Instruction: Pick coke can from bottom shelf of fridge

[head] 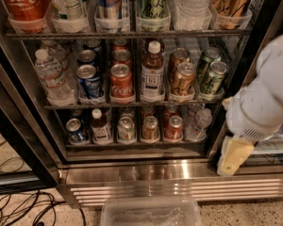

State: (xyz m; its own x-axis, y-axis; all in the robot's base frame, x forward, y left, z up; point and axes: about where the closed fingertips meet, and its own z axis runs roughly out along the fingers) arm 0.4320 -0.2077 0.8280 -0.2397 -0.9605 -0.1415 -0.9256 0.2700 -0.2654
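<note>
The fridge [179, 185] stands open in front of me. On its bottom shelf [132, 145] the red coke can [173, 127] sits upright in a clear tray, second from the right. A copper can [150, 128] is on its left and a small water bottle [198, 123] on its right. My gripper [233, 155] hangs from the white arm at the right edge of the view. It is outside the shelf, in front of the right door post, to the right of the coke can and slightly lower. It holds nothing that I can see.
The same shelf also holds a silver can [126, 128], a small bottle [100, 126] and a blue can [74, 128]. The rack above holds more cans, one of them red [121, 81]. A clear plastic bin [151, 213] and cables [19, 206] lie on the floor.
</note>
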